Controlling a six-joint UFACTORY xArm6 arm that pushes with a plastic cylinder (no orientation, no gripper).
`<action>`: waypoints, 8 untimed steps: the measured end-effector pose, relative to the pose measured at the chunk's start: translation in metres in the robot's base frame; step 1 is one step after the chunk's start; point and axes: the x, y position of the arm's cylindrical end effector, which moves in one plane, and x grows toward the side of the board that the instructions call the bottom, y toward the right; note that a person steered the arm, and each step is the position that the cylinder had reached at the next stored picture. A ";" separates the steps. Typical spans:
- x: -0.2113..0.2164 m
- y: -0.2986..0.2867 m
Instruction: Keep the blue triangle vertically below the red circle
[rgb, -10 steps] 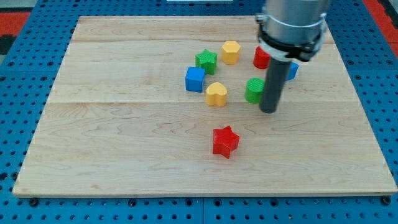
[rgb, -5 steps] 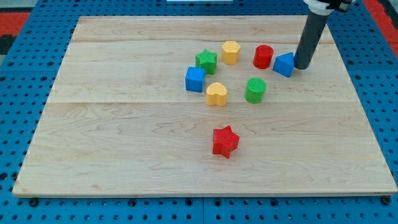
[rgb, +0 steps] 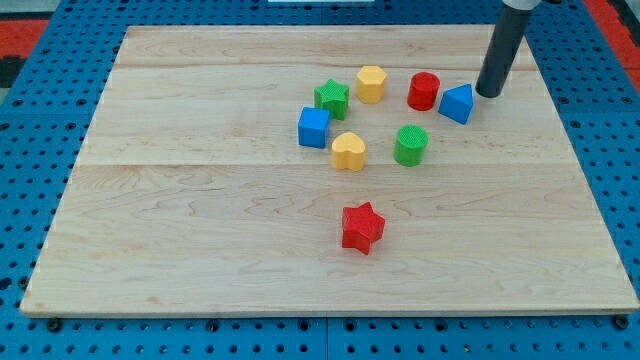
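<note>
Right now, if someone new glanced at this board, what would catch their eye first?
Probably the dark rod coming down from the view's top right, my tip just right of the blue triangle, which sits beside the red circle. Next, the cluster of bright blocks above the board's middle. Last, the red star alone nearer the view's bottom.

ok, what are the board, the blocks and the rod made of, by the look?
Board: pale wood, planks joined, visible grain, matte. Blocks, e.g. blue triangle and red circle: probably plastic, saturated colour, fine ribbed texture, perhaps printed. Rod: dark, smooth, matte, plastic or rubber, can't tell; my tip sits just right of the triangle.
</note>
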 end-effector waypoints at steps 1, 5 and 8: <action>0.025 0.000; -0.022 0.000; 0.025 -0.004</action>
